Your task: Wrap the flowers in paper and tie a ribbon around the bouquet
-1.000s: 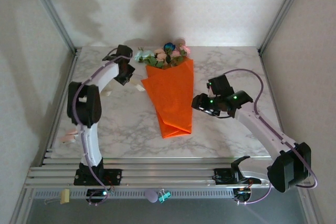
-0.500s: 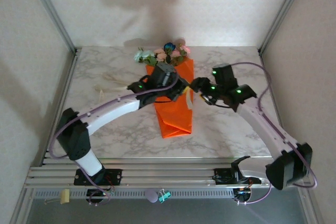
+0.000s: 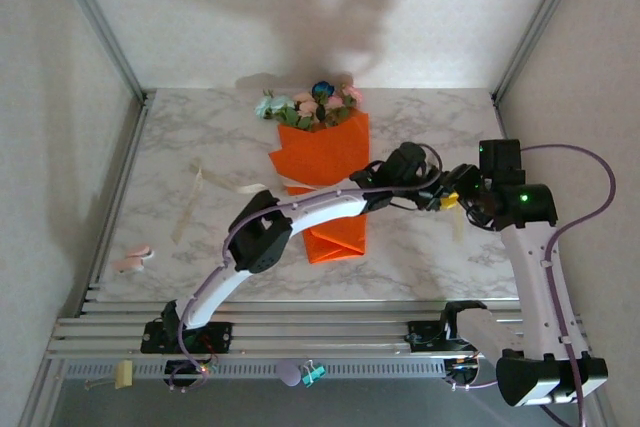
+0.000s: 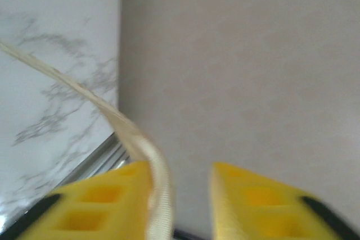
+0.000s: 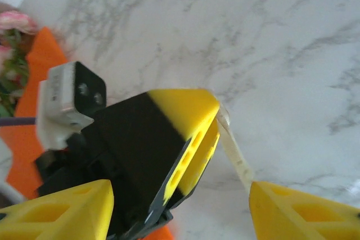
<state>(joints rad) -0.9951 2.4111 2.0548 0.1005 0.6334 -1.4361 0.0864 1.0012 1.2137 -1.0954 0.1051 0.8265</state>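
The bouquet lies mid-table: orange paper (image 3: 325, 172) folded into a cone, with the pink, whitish and blue flowers (image 3: 315, 105) at its far end. The cream ribbon (image 3: 195, 197) runs from the left side of the table across the paper to my left gripper (image 3: 440, 195), which reaches over the cone to its right. In the left wrist view that gripper (image 4: 181, 172) stands open, the ribbon (image 4: 112, 113) resting against one finger. My right gripper (image 5: 180, 195) is open wide around the left gripper's fingertips (image 5: 185, 111); the ribbon (image 5: 233, 150) touches its right finger.
A small pink object (image 3: 135, 259) lies near the table's left front corner. Clips hang on the front rail (image 3: 310, 374). Metal posts and pale walls close in the marble table (image 3: 440, 127) on three sides.
My left arm swung from the far left across the bouquet to its right, drawing the ribbon over the paper, and its jaws opened. My right gripper drew back rightward and widened.
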